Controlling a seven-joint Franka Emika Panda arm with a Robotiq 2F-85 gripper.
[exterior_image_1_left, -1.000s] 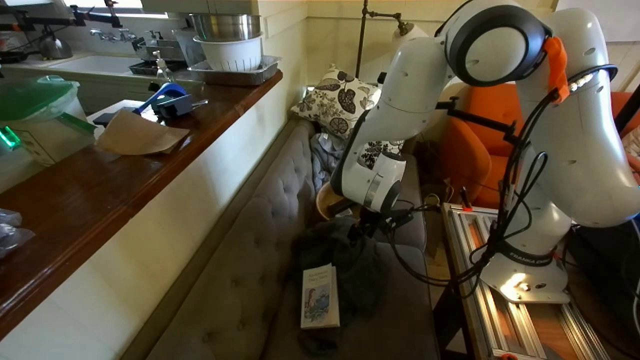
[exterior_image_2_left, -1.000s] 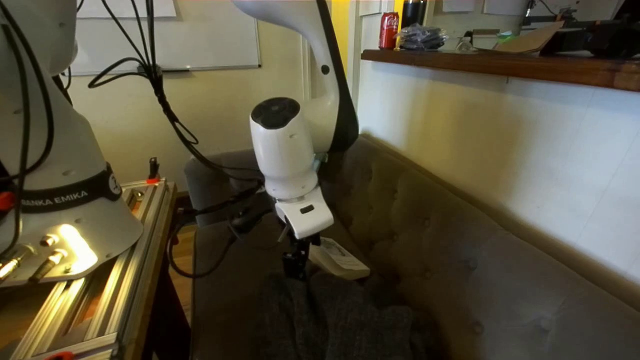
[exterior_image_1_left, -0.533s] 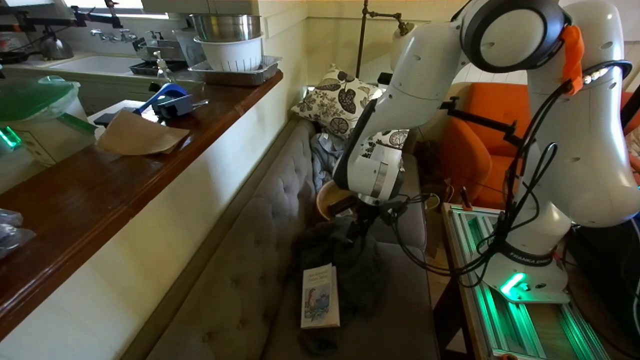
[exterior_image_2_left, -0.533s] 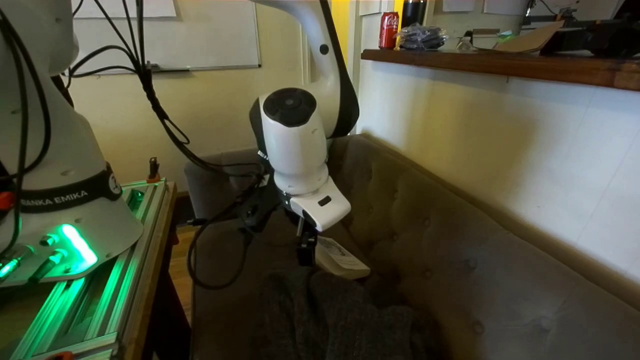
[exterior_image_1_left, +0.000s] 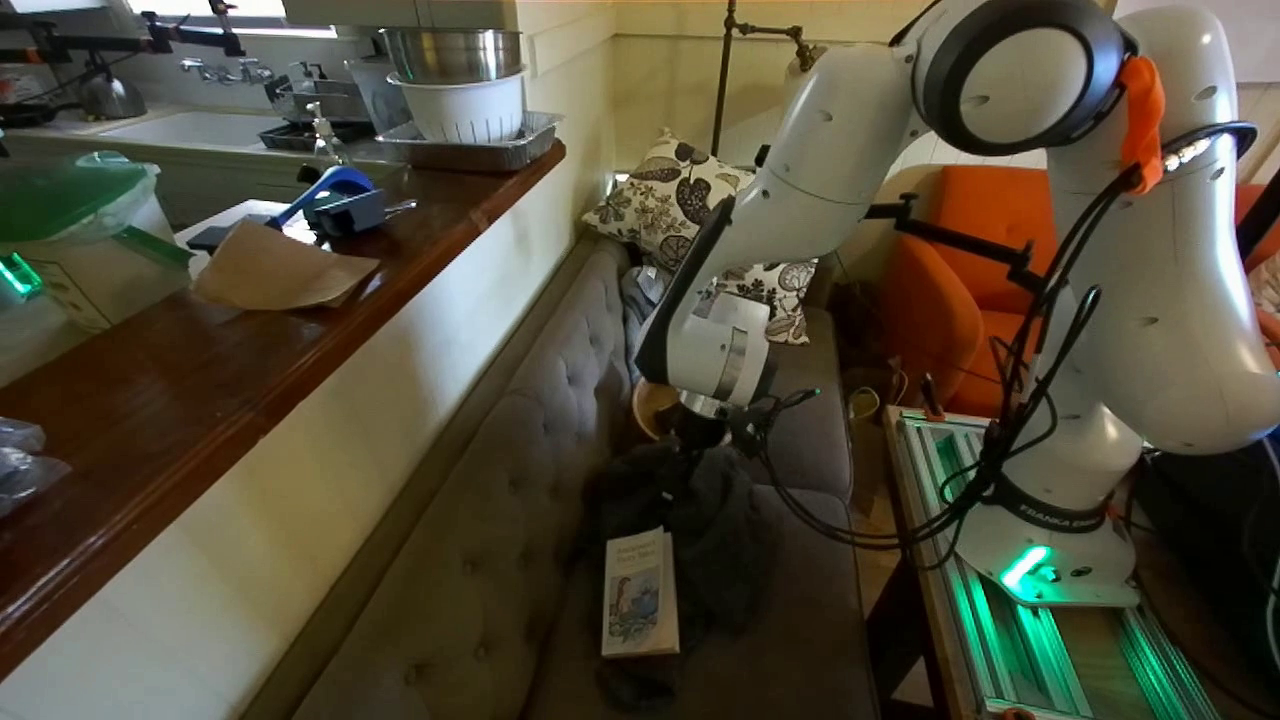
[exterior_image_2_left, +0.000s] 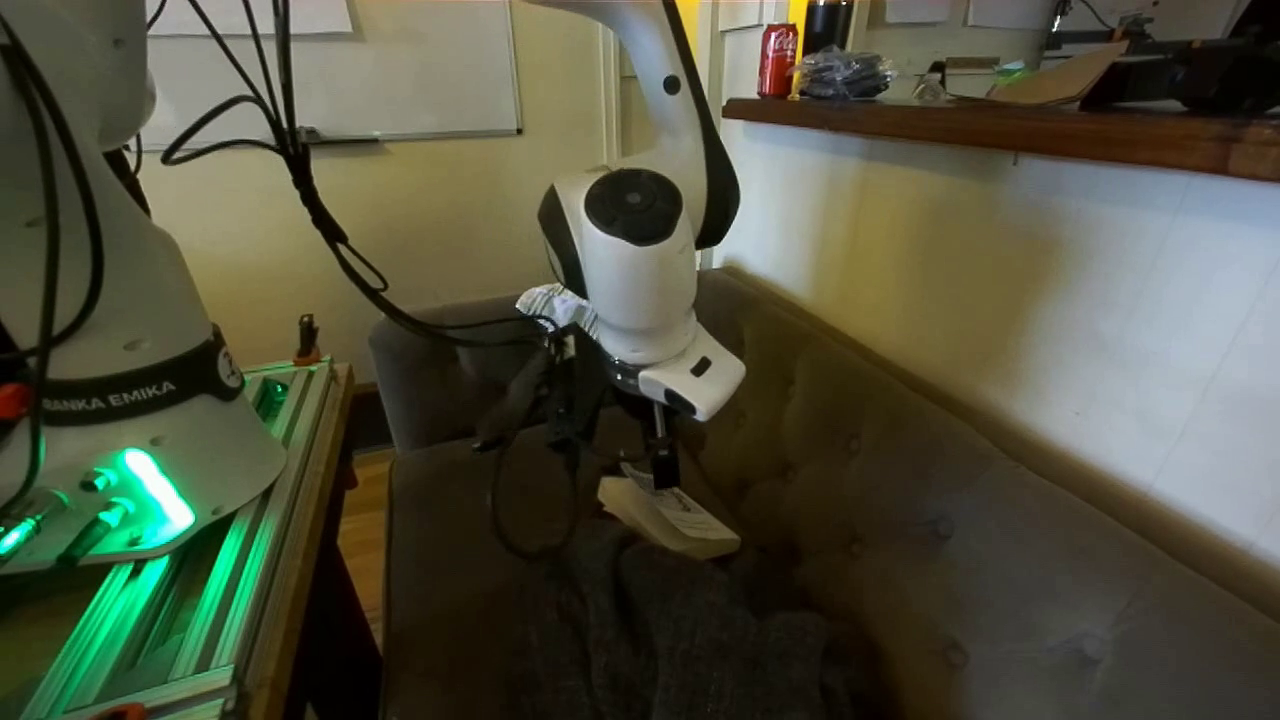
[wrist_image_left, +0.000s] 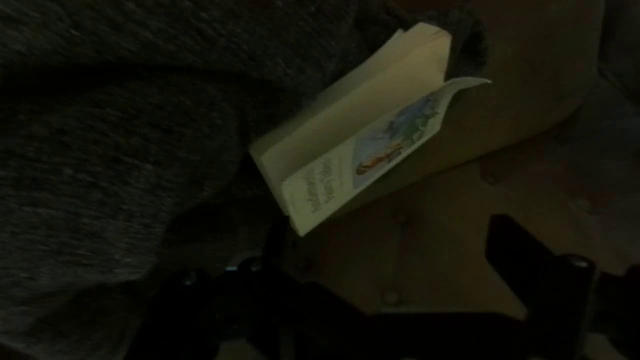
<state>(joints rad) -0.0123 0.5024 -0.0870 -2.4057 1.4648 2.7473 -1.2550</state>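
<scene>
Nothing held by the gripper (wrist_image_left: 389, 236), jaws spread wide. Book (wrist_image_left: 362, 135) seen just beyond, contact unclear, set against dark cloth (wrist_image_left: 125, 130) on the sofa (exterior_image_2_left: 850, 480). Judged early: no grasp made, book not lifted; one side crowded by the cloth. Floral pillow (exterior_image_1_left: 680, 195), orange armchair (exterior_image_1_left: 935, 315) seen farther back.

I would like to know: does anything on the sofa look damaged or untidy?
Yes, two small things. The book looks a little worn: in the wrist view, one corner of its front cover curls away from the pages. Right beside it on the sofa, the dark cloth lies bunched up instead of folded.
</scene>
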